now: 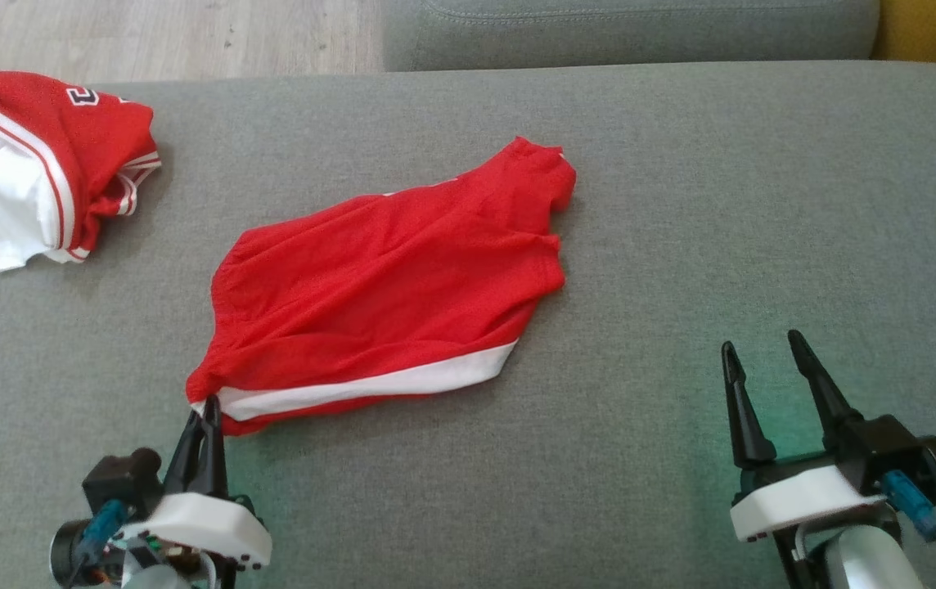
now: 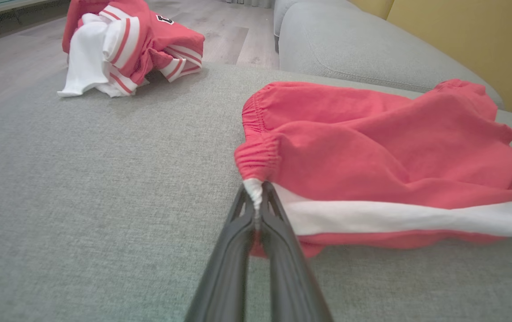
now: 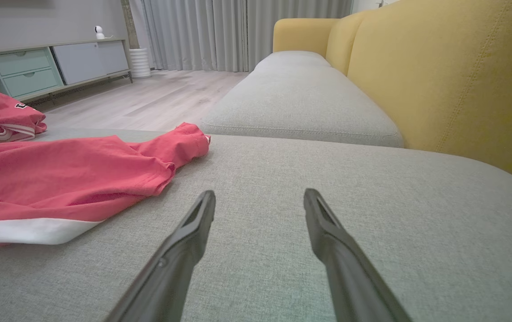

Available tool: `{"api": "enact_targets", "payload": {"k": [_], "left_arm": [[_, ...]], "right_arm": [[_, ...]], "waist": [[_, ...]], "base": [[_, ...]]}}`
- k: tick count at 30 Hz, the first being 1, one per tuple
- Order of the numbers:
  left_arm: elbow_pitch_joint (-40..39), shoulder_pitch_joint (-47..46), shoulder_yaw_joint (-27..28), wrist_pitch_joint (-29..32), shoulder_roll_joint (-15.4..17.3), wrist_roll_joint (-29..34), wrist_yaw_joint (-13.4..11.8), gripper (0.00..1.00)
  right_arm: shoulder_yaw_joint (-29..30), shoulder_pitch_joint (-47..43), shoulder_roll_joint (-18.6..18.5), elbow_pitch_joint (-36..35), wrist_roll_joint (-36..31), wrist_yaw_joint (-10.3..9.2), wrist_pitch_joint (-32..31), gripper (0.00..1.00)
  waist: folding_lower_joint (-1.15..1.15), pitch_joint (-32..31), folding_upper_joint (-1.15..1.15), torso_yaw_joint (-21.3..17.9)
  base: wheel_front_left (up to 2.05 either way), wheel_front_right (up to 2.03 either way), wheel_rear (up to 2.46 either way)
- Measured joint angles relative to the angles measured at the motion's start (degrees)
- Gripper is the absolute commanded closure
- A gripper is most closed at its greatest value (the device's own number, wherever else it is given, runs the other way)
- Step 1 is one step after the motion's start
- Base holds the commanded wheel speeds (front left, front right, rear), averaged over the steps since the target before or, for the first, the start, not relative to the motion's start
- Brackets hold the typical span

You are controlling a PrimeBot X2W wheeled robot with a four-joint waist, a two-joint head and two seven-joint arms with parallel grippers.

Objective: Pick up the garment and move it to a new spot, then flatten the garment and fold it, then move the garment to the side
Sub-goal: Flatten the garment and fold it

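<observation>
Red shorts [image 1: 386, 286] w/ a white band along the near hem lie on the grey sofa seat [image 1: 681, 204], approx. mid-seat in the head view. They run diagonally from near-left to far-right. The elastic waistband is at the left end, gathered and puckered. The fabric is wrinkled, not flat, and the far-right end is folded over itself a bit.

The left gripper [image 1: 208, 406] is at the near-left corner of the shorts, fingers clamped tight on the white end of the band. In the left wrist view a small tuft of white cloth pokes out btwn the two dark fingers, and the corner is drawn to a point there. Can't tell if that corner is lifted off the seat.

The right gripper [image 1: 762, 343] is over bare cushion on the right side, well apart from the shorts. Its fingers are spread wide w/ nothing btwn them. In the right wrist view the shorts lie off to the left of them, not touching.

A red-and-white jersey [image 1: 42, 164] sits crumpled at the far-left edge of the seat, apart from the shorts. Beyond the seat is a second grey cushion [image 3: 300, 98], w/ a yellow backrest [image 3: 453, 80] on its right. A wood floor [image 3: 148, 98], a low cabinet [image 3: 36, 67] and grey curtains [image 3: 238, 31] are in the background.
</observation>
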State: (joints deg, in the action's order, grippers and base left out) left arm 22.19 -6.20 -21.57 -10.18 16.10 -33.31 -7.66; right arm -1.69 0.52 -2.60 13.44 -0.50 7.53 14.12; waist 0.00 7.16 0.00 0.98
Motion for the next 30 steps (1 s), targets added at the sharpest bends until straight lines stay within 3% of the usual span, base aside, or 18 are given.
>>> {"api": "enact_targets", "payload": {"k": [2, 11, 20, 30], "left_arm": [[0.0, 0.1, -0.1, -0.2, -0.2, 0.0, 0.0, 0.00], [-3.1, 0.0, -0.9, -2.7, -1.3, 1.6, -0.4, 0.00], [-9.2, -0.3, -4.6, -3.5, -4.1, 3.6, -0.4, 0.00], [-10.3, -0.2, -7.1, -3.5, -6.1, 4.1, -0.3, 0.00]], "right_arm": [[-0.3, 0.0, 0.0, 0.3, -0.1, 0.00, 0.0, 0.00], [-3.0, 0.2, 0.0, 1.7, -1.5, 0.00, -2.3, 0.00], [-11.1, 8.5, -0.1, 8.1, -2.1, 0.00, -12.2, 0.00], [-14.4, 16.5, -1.1, 19.0, -1.5, 0.00, -21.9, 0.00]], "waist": [[0.00, -0.2, 0.00, 0.1], [0.00, -1.3, 0.00, 2.3], [0.00, -1.0, 0.00, 7.5], [0.00, 0.7, 0.00, 14.4]], "base": [[0.00, 0.00, 0.00], [0.00, 0.00, 0.00], [0.00, 0.00, 0.00], [0.00, 0.00, 0.00]]}}
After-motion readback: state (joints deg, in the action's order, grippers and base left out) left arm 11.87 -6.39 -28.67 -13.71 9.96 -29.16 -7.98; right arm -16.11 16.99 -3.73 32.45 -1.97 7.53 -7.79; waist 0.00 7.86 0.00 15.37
